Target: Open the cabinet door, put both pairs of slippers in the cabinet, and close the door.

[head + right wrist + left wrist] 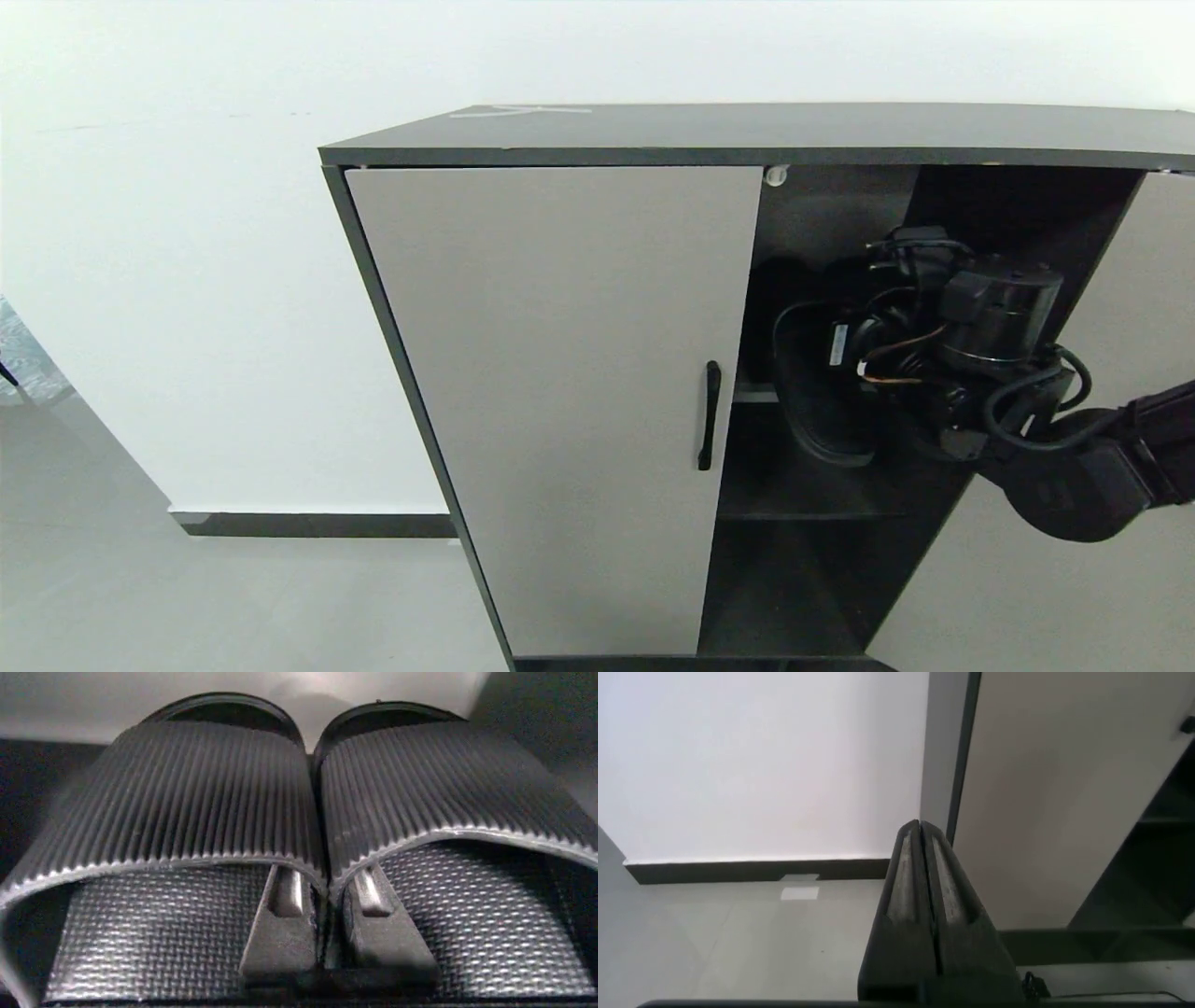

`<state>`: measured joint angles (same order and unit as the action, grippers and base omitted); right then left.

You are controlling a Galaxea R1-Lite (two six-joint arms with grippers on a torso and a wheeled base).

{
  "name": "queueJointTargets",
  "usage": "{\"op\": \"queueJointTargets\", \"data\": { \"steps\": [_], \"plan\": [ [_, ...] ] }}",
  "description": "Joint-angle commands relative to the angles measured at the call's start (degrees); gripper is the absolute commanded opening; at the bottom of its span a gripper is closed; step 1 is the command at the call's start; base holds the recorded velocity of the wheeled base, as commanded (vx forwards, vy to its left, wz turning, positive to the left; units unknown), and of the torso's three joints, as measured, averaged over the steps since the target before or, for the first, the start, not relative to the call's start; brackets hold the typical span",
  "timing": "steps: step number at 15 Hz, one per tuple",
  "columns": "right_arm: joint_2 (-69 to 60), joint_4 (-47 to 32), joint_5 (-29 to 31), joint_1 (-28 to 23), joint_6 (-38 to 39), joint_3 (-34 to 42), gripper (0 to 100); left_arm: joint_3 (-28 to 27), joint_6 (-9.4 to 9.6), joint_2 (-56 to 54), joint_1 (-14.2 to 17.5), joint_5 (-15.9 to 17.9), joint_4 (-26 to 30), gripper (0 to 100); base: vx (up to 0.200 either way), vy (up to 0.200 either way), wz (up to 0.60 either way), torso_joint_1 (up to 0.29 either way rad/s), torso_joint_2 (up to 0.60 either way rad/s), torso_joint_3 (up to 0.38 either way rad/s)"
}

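Your right hand is gripping one pair of slippers. That's two black ribbed slides side by side, with a finger sitting under each strap and the inner edges pinched between them. In the head view the slippers are hanging inside the right half of the cabinet, above the shelf. You're seeing just one sole there, and the hand itself is hiding behind the wrist and cables. There are two doors. The left door is sitting shut with its single black handle, and the right door is standing open, cut off at the edge. Your left hand is clenched on nothing, hovering over the floor on the near side of the cabinet.
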<state>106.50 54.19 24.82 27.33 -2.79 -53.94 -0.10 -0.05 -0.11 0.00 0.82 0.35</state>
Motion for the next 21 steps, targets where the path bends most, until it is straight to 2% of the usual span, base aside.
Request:
{"op": "queueJointTargets", "data": {
  "steps": [1,6,9,13,18,19,21],
  "plan": [
    [2.4,-3.0,-0.5,-0.8,0.0,-5.0,0,0.0,-0.04,0.1,0.0,0.1,0.0,0,0.000,0.000,0.00,0.000,0.00,0.000],
    [5.7,-13.6,-2.5,-3.4,0.3,-18.5,0,0.0,-0.21,0.1,0.0,0.0,0.0,0,0.000,0.000,0.00,0.000,0.00,0.000],
    [8.9,-16.2,-2.9,-4.0,0.4,-23.2,0,0.0,-0.30,0.1,0.0,0.0,0.0,0,0.000,0.000,0.00,0.000,0.00,0.000],
    [13.5,-16.7,-2.9,-4.3,0.4,-27.4,0,0.0,-0.30,0.1,0.0,0.0,0.0,0,0.000,0.000,0.00,0.000,0.00,0.000],
    [13.9,-19.9,-4.2,-4.2,1.4,-28.1,0,0.0,-0.30,0.1,0.0,0.0,0.0,0,0.000,0.000,0.00,0.000,0.00,0.000],
    [13.8,-20.0,-4.2,-4.2,1.5,-28.1,100,0.0,-0.30,0.1,0.0,0.0,0.0,0,0.000,0.000,0.00,0.000,0.00,0.000],
    [12.2,-20.1,-4.3,-4.0,2.9,-27.1,100,0.0,-0.30,0.1,0.0,0.0,0.0,0,0.000,0.000,0.00,0.000,0.00,0.000]
  ]
}}
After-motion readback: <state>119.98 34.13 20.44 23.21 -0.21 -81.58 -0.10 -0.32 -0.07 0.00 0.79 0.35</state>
